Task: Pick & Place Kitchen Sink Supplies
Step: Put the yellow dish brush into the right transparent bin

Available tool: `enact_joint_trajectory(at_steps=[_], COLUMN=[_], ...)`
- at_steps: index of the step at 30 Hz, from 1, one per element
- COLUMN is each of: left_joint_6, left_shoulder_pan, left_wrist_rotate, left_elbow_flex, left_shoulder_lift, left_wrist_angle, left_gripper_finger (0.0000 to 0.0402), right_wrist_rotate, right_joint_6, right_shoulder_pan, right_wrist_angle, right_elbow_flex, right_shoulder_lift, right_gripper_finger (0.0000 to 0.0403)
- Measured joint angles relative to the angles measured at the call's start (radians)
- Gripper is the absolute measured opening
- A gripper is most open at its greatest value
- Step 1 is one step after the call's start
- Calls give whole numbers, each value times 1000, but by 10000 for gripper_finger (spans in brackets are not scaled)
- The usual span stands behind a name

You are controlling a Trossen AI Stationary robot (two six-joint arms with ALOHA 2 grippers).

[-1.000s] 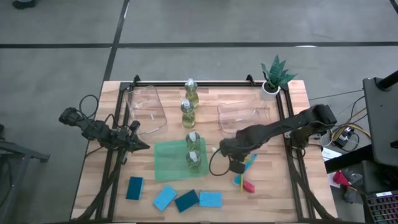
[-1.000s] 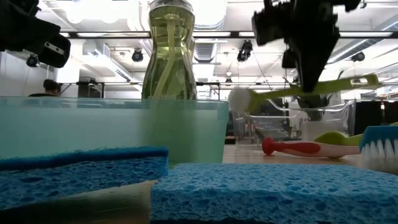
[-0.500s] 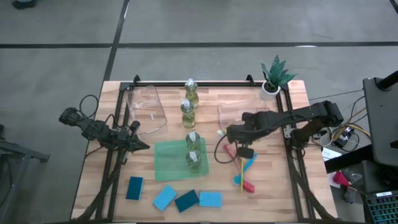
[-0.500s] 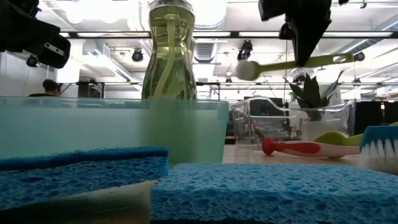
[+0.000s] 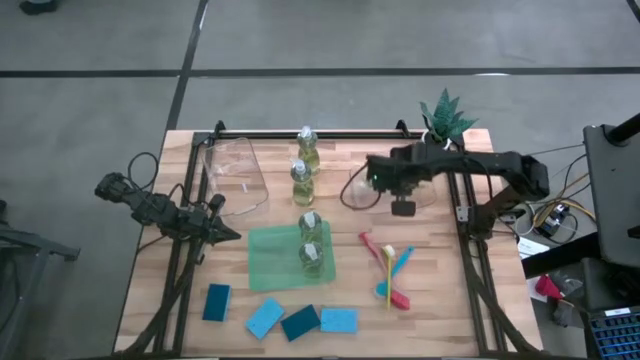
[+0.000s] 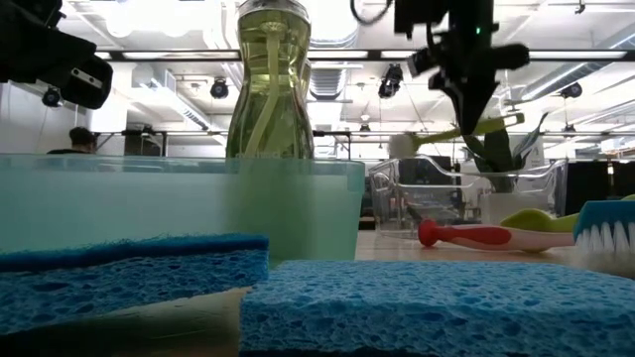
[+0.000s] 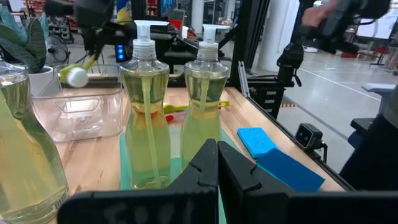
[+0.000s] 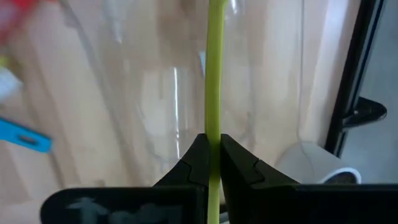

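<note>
We see the right claw [image 8: 211, 152] clamped on a yellow-green brush [image 8: 214, 68] above the right clear bin [image 5: 385, 190]; the left claw [image 7: 217, 165] rests pressed together at the table's [image 5: 440, 300] left.

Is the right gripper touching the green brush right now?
Touching. In the right wrist view, the right gripper is shut on the green brush: the thin handle runs straight between its dark fingers with no gap either side.

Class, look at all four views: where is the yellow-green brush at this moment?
The yellow-green brush is clamped in the right gripper, held in the air over the clear bin on the table's right side, just in front of the potted plant.
</note>
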Motion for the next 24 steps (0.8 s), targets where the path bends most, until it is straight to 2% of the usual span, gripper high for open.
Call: enact_joint_trajectory(at_steps=[3, 12, 15, 24], left_joint_6=[0, 0, 0, 0], left_shoulder_pan=[0, 0, 0, 0], left_wrist_rotate=[0, 0, 0, 0], left_elbow_flex=[0, 0, 0, 0], left_shoulder_lift=[0, 0, 0, 0], left_wrist_angle=[0, 0, 0, 0], left_gripper_finger=[0, 0, 0, 0], right_wrist_rotate=[-16, -162, -214, -215], right_joint_6=[-88, -299, -354, -404], right_shoulder_pan=[-75, -234, -264, -289], right_wrist_angle=[30, 157, 174, 361], right_elbow_flex=[-34, -117, -158, -297], right_shoulder_lift=[0, 0, 0, 0], right_gripper_finger=[13, 16, 26, 23])
